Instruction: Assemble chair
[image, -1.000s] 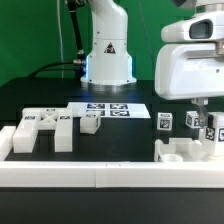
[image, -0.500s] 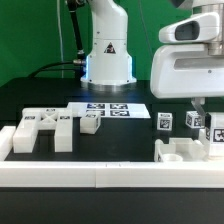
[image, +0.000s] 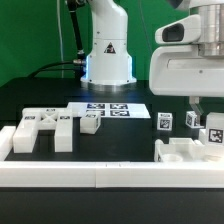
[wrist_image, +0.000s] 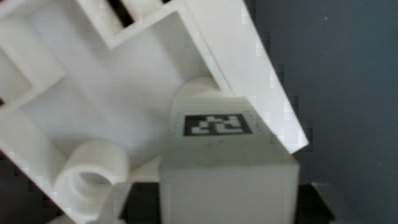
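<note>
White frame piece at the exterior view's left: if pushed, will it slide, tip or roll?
The white frame piece lies low and wide, so it would probably slide, not tip or roll. Its chunky bars look rigid, unlikely to flex. Matte faces suggest a fair grip.

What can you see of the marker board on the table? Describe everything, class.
The marker board is a thin, flat white sheet printed with square black-and-white tags. It lies flat on the black table, before the arm's base. A small white block sits at its near edge; contact is unclear.
</note>
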